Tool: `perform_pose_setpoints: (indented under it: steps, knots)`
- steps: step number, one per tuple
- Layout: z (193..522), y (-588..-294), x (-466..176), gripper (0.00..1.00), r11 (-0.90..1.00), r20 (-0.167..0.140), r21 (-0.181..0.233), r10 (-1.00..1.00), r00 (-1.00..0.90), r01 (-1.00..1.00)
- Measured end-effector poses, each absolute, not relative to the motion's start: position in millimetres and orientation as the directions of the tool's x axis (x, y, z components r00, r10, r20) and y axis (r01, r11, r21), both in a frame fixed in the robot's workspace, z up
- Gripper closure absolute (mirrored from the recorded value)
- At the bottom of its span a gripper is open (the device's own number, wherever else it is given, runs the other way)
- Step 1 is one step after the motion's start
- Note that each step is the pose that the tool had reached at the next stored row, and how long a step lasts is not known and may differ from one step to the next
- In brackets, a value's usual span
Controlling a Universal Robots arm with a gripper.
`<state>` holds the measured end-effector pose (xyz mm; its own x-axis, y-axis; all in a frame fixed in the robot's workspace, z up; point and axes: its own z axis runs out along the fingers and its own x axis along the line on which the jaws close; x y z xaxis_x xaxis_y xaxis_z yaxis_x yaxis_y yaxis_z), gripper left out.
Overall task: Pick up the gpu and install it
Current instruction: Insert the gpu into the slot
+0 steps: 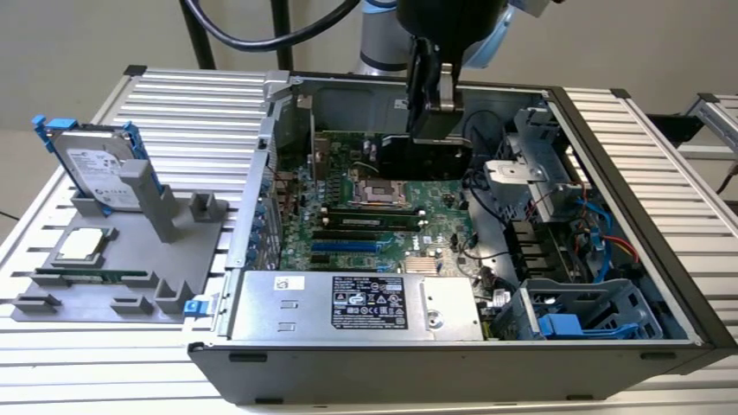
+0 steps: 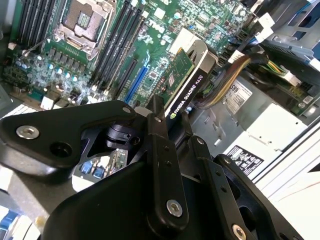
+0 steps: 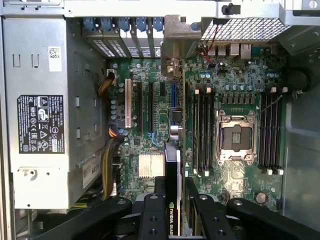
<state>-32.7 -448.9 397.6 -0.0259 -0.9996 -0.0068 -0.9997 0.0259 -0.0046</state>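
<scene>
Ribbed metal table (image 1: 173,95) carries an open computer case (image 1: 403,372). Inside, the fingers (image 3: 151,215) are clamped on the gpu (image 3: 172,170), held edge-on above the motherboard (image 3: 235,85) near its expansion slots (image 3: 150,105). Pickup looks done; seating remains.

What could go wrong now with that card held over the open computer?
The gpu hangs in the gripper above the motherboard. If it comes down off line with a slot, it could scrape nearby parts such as the silver heatsink. The yellow cable bundle close beside it might snag.
</scene>
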Motion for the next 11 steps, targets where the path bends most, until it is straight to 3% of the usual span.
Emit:
perform_pose_setpoints:
  steps: [11]
  knots:
    - [395.3,-448.7,-33.0,1.0,0.026,-0.007,-0.005,-1.0,-0.026,-1.0]
